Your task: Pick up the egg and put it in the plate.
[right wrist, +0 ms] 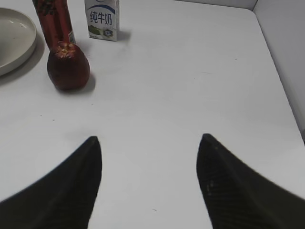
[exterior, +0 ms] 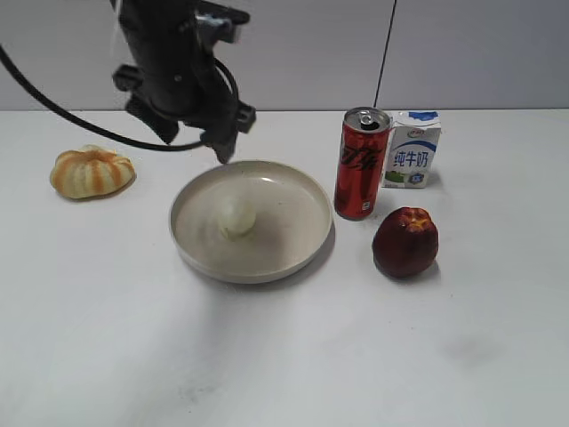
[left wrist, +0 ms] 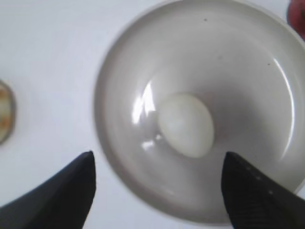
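One egg point(exterior: 237, 216) lies mid-plate point(exterior: 302, 245), frame centre; left gripper point(left wrist: 157, 188) above, fingers spread, empty. Right gripper point(right wrist: 150, 183) likewise open. Placement looks done; next, retreat clear

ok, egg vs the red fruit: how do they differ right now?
Colour: the egg is pale cream-white; the red fruit is dark red with a yellowish patch near the top.
Size: the egg is clearly smaller than the red fruit.
Place: the egg lies inside the plate; the red fruit sits on the bare table, right of the plate.
Shared: both are rounded, and no claw touches either.
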Robot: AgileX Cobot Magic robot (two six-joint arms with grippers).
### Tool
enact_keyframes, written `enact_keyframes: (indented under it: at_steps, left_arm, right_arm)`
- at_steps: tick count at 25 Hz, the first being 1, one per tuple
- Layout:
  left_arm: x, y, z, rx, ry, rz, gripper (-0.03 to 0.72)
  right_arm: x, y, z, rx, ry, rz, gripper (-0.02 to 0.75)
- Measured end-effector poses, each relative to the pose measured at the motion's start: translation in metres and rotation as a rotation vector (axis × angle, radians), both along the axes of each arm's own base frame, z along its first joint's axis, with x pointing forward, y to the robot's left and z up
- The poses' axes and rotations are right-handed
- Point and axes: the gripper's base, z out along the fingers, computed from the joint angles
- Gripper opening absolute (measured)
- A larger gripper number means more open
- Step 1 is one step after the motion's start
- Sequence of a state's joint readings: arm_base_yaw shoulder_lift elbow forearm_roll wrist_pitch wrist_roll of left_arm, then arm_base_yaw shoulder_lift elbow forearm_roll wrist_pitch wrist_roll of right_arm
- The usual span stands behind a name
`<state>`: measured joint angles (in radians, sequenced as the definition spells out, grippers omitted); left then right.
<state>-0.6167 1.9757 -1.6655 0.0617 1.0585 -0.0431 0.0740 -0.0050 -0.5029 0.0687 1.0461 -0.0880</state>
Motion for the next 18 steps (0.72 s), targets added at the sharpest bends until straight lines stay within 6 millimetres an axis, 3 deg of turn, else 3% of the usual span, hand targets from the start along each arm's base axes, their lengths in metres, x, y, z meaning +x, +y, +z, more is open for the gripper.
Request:
enact_keyframes:
  at_steps: [2, 7, 11, 15, 18]
  left_arm:
    - [0.007, 0.024, 0.014, 0.018, 0.022, 0.039, 0.596]
    - [0.030, 0.108, 0.036, 0.019, 0.043, 0.234, 0.591]
    - [0.026, 0.170, 0.053, -0.019, 0.037, 0.369, 0.591]
    - [-0.001, 0.219, 0.063, -0.024, 0.037, 0.481, 0.591]
    - [-0.040, 0.236, 0.066, -0.017, 0.051, 0.514, 0.589]
  right_arm:
    - [0.000, 0.000, 0.000, 0.000, 0.000, 0.000, 0.479]
    - [0.000, 0.000, 0.000, 0.000, 0.000, 0.000, 0.479]
    - [0.000, 0.000, 0.000, 0.000, 0.000, 0.000, 0.479]
    - [0.000, 0.000, 0.000, 0.000, 0.000, 0.000, 0.479]
    - [0.000, 0.000, 0.000, 0.000, 0.000, 0.000, 0.479]
